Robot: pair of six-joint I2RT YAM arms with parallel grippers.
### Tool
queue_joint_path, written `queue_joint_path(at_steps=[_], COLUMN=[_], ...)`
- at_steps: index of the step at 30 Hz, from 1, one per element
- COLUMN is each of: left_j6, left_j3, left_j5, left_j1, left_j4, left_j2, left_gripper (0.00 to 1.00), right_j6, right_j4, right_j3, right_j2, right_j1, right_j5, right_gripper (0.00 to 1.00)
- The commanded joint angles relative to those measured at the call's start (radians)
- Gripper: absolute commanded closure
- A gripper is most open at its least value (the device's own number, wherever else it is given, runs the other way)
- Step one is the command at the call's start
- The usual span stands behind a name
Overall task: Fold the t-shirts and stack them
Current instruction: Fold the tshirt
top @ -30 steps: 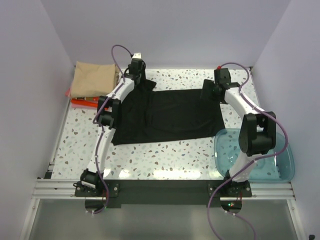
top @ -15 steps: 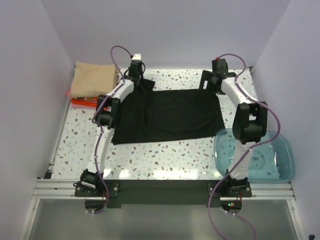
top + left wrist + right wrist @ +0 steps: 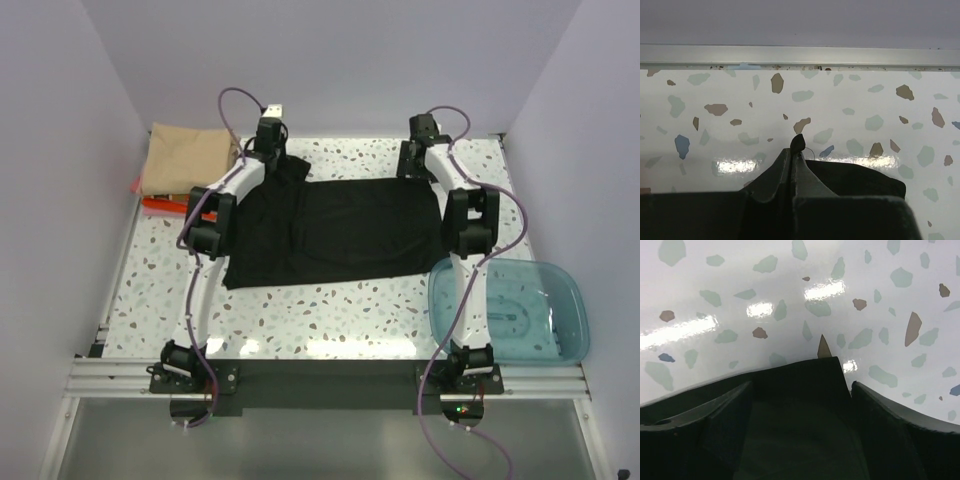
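White terrazzo table top (image 3: 330, 310) with grey, brown and blue flecks, closed in by pale lilac walls (image 3: 330, 60) at the back and at both sides. Along the near edge, an aluminium rail (image 3: 110, 378) carrying both arm bases.

At the far left corner, a folded tan-beige t-shirt (image 3: 187, 158), lying on a thin red-orange t-shirt (image 3: 162, 206) with only its near edge showing. Between this pile and the middle of the table, the left arm (image 3: 205, 250), stretched away from its base and hiding a strip of dark cloth under it.

At the near right, a translucent teal plastic bowl (image 3: 530, 320), just beside the near right corner of the dark cloth. Left rim crossed from above by the right arm (image 3: 465, 270); faint ring mark on the bottom.

In the middle, the black t-shirt (image 3: 345, 235), spread flat, long side running left to right, left part rumpled.

At its far left corner, the left gripper (image 3: 797, 150), clenched, fingers (image 3: 775, 175) pressed together on a small tuft of the black cloth, low over the table. At its far right corner, the right gripper (image 3: 801, 390), released, jaws wide apart, with the corner of the cloth lying between them. Contact of pads with cloth: cannot tell.
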Motion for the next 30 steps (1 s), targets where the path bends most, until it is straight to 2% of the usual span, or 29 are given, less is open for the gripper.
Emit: queue_joint_path(at_steps=[1,3,4,6,10,12,15,17,18,24,30], left_j6=[0.029,0.032,0.034,0.035,0.035,0.038,0.043,0.043,0.045,0.051,0.064], left_j3=[-0.03,-0.039,-0.051,-0.06,-0.06,-0.06,-0.062,-0.064,-0.065,-0.079,-0.208], left_j5=[0.011,0.005,0.003,0.0,0.008,0.012,0.011,0.011,0.009,0.046,0.077], left_j1=[0.009,0.009,0.009,0.009,0.009,0.009,0.009,0.009,0.009,0.009,0.009], left_j4=[0.06,0.062,0.069,0.076,0.073,0.071,0.069,0.065,0.068,0.071,0.166], left_j2=[-0.082,-0.092,-0.097,-0.103,-0.109,-0.112,-0.117,-0.12,-0.12,-0.14,-0.243], left_gripper=[1.0,1.0,1.0,1.0,1.0,1.0,1.0,1.0,1.0,1.0,1.0], right_j6=[-0.033,-0.032,-0.029,-0.018,-0.018,-0.018,-0.015,-0.013,-0.012,-0.049,-0.128], right_j4=[-0.012,-0.018,-0.019,-0.01,0.021,0.022,0.018,0.022,0.021,0.071,0.145], right_j3=[0.068,0.066,0.057,0.034,-0.009,0.002,0.032,0.043,0.043,0.008,-0.029], right_j2=[0.021,0.03,0.033,0.029,0.03,0.045,0.068,0.073,0.076,0.062,0.013], right_j1=[-0.007,-0.01,-0.01,-0.01,-0.013,-0.015,-0.02,-0.024,-0.027,-0.027,-0.027], right_j5=[0.054,0.048,0.044,0.036,0.013,0.01,0.011,-0.01,-0.018,-0.053,-0.091], right_gripper=[0.21,0.28,0.34,0.38,0.37,0.29,0.27,0.33,0.4,0.64,0.92])
